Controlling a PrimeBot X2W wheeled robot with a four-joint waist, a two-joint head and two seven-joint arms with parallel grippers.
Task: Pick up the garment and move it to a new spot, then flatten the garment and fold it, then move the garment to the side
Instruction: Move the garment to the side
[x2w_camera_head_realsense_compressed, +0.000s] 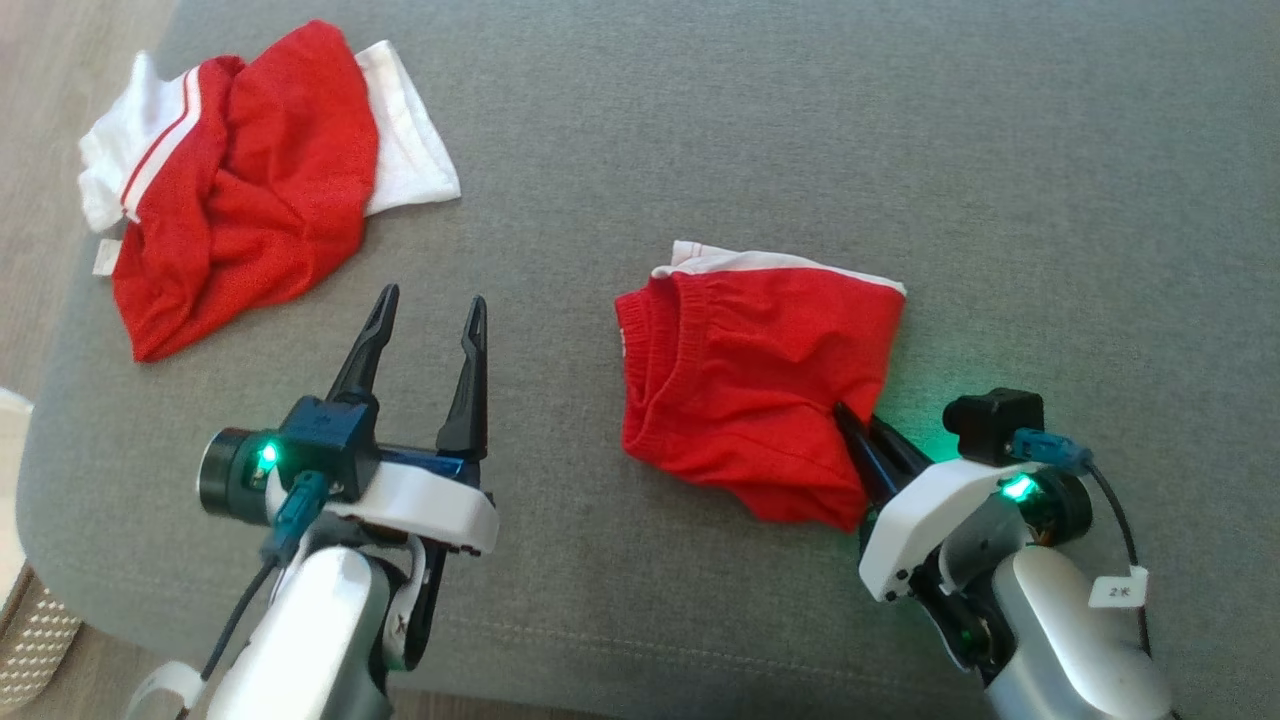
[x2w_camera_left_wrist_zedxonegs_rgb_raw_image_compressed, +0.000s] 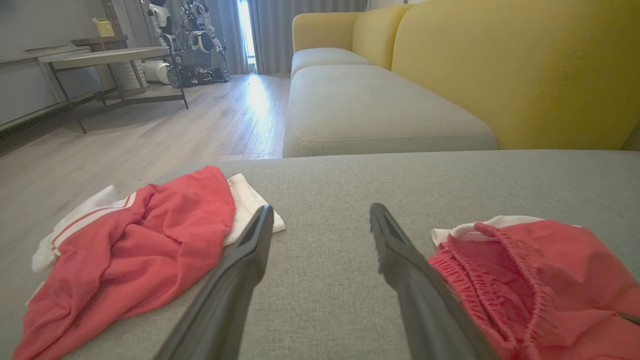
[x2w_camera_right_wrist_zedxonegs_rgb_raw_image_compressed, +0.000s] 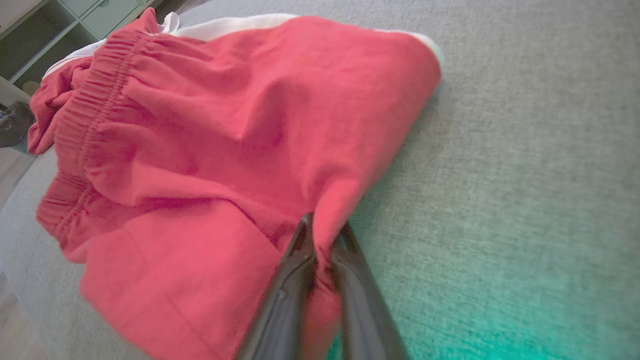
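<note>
Jaws of the right gripper (x2w_camera_head_realsense_compressed: 848, 415) pinch the edge of the folded red garment (x2w_camera_head_realsense_compressed: 760, 380), those of the left gripper (x2w_camera_head_realsense_compressed: 434, 297) wide and empty: folding looks done, only moving it aside remains.

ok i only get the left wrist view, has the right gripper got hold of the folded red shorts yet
observer: Yes. In the right wrist view the right gripper is pinched shut on a fold of the red fabric shorts.
operator: which part of them
observer: In the head view it's the lower right corner, the end away from the elastic waistband.
operator: any of it hanging off the edge
observer: No. In the head view the shorts lie wholly on the grey fabric cushion, with grey showing all round them.
</note>
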